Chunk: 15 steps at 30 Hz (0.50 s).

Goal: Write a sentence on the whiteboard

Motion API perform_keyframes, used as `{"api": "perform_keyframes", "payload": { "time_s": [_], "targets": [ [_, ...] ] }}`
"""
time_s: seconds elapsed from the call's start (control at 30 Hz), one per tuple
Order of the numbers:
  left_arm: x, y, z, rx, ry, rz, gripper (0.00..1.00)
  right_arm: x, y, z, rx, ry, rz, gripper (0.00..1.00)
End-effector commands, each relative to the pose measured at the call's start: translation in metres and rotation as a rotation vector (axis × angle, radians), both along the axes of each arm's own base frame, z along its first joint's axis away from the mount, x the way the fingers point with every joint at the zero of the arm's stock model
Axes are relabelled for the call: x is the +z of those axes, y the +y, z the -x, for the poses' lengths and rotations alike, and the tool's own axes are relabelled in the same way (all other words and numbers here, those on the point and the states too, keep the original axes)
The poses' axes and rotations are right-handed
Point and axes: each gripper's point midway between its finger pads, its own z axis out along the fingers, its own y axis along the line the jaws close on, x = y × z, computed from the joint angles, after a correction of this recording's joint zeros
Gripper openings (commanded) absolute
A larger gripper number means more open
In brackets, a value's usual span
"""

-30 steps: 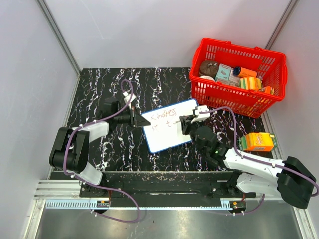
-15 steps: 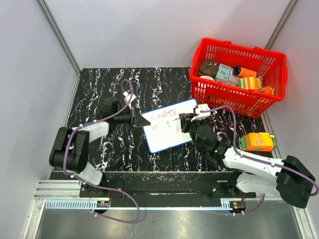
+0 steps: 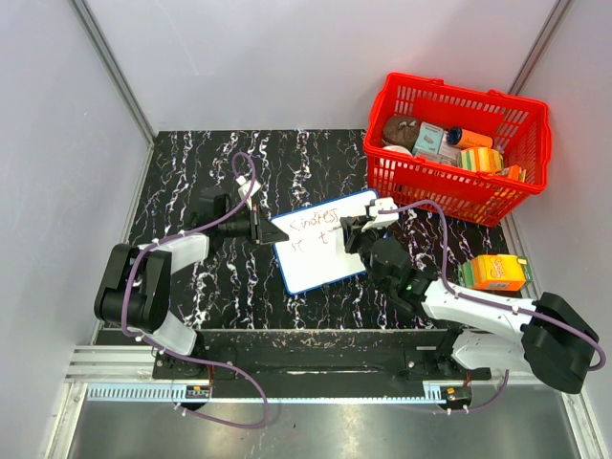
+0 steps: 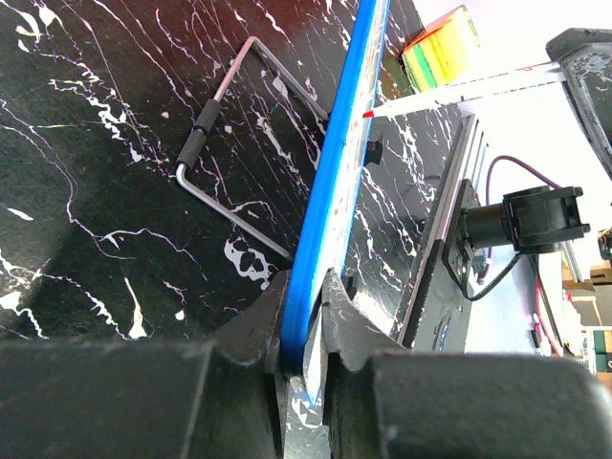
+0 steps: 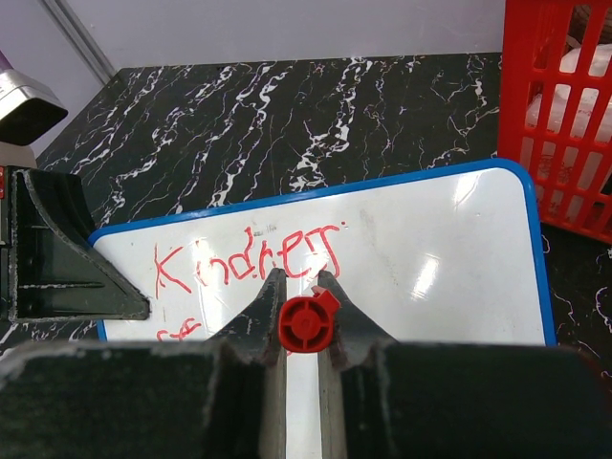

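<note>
The whiteboard (image 3: 325, 239), white with a blue frame, stands tilted on the black marble table. Red words of the sentence (image 5: 244, 263) read roughly "Kindness", with more red marks started below (image 5: 177, 332). My left gripper (image 3: 271, 232) is shut on the board's left blue edge (image 4: 330, 206). My right gripper (image 3: 352, 232) is shut on a red marker (image 5: 307, 323), held over the board's second line, below the first word. The marker's tip is hidden behind its red end.
A red basket (image 3: 459, 148) with several grocery items stands at the back right, close to the board's right corner. An orange carton (image 3: 494, 273) lies at the right edge. A bent metal wire stand (image 4: 229, 158) lies under the board.
My right gripper with the marker has shifted a little left and up over the board. The left gripper and the board have not moved.
</note>
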Motion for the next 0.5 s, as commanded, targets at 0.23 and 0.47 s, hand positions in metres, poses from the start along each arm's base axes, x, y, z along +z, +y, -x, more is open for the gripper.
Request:
{"api": "perform_keyframes", "payload": {
  "time_s": [0.23,0.47],
  "targets": [
    [-0.0402,0.0317,-0.0415,0.178,-0.125,-0.233,0.0,0.0126,0.0037,-0.0031,0.005,-0.018,-0.053,0.0],
    [-0.04,0.0317,-0.0423,0.179,-0.125,-0.234,0.0,0.0085,0.0055,0.0018,0.034,0.003,-0.05,0.0]
  ]
}}
